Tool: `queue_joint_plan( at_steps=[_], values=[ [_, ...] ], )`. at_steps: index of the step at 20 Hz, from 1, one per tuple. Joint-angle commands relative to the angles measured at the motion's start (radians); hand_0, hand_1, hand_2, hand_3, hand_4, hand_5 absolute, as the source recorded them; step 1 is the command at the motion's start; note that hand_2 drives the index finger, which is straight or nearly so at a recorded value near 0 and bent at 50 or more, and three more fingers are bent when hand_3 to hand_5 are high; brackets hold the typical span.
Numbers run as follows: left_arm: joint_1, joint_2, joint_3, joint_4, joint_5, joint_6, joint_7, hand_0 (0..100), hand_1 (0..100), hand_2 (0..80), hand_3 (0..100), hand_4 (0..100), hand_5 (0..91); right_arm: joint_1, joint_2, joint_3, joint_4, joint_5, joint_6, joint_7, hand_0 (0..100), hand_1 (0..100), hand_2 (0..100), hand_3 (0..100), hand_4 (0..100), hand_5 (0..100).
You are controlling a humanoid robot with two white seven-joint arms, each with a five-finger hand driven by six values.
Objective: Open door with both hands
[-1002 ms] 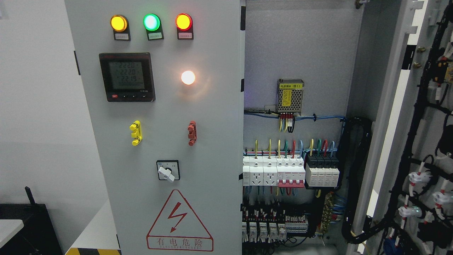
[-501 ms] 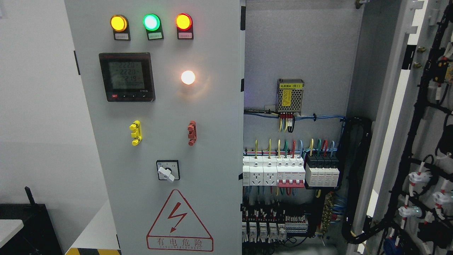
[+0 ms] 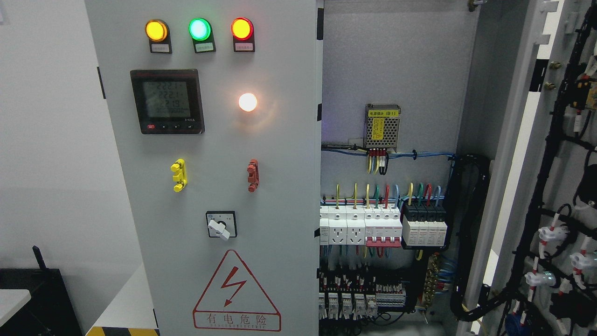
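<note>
**A:** so where's this at? The right door (image 3: 550, 154) is swung wide, hanging off the far right edge with its wiring harness (image 3: 557, 200) facing us. Cabinet guts are fully exposed: breakers (image 3: 382, 226), the little power supply (image 3: 382, 126), terminal rows lower down.

**B:** yeah, that half looks done to me. The left door (image 3: 210, 186) is a different story. It sits flat and square to the camera, lamps (image 3: 199, 29) lit, meter (image 3: 168, 101) reading, its right edge lined up on the centre post. I'd call it closed, or near enough.

**A:** and the hands? Places relative to the hand are kind of moot here...

**B:** exactly, neither hand is in frame. No arm at the bottom edge either side. So I can't tell if fingers are apart, together or on anything, and I can't place the doors relative to a hand at all.

**A:** so roughly halfway, if both doors count?

**B:** that's my guess. If the job was only the right one, it's finished. Otherwise what's left is getting a hand on the left door, maybe by the red handle (image 3: 253, 175) or yellow handle (image 3: 179, 175), and pulling it out.
</note>
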State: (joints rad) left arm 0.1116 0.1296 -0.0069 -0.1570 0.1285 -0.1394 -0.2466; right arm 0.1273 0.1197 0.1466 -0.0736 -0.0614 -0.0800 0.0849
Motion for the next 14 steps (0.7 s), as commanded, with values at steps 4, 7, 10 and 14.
queue_joint_plan(
  at_steps=[4, 7, 10, 14],
  values=[
    [-0.017, -0.16, 0.067, 0.212, -0.207, 0.052, 0.044, 0, 0, 0.0, 0, 0, 0.0, 0.0, 0.0, -0.001, 0.0, 0.0, 0.0, 0.0, 38, 0, 0, 0, 0, 0],
    [-0.017, -0.16, 0.084, 0.211, -0.21, 0.052, 0.044, 0, 0, 0.0, 0, 0, 0.0, 0.0, 0.0, -0.001, 0.0, 0.0, 0.0, 0.0, 38, 0, 0, 0, 0, 0],
    [-0.018, -0.162, 0.111, 0.211, -0.268, 0.052, 0.044, 0, 0, 0.0, 0, 0, 0.0, 0.0, 0.0, -0.001, 0.0, 0.0, 0.0, 0.0, 38, 0, 0, 0, 0, 0],
    [-0.017, -0.163, 0.16, 0.188, -0.337, 0.049, 0.041, 0, 0, 0.0, 0, 0, 0.0, 0.0, 0.0, 0.001, 0.0, 0.0, 0.0, 0.0, 38, 0, 0, 0, 0, 0]
  ],
)
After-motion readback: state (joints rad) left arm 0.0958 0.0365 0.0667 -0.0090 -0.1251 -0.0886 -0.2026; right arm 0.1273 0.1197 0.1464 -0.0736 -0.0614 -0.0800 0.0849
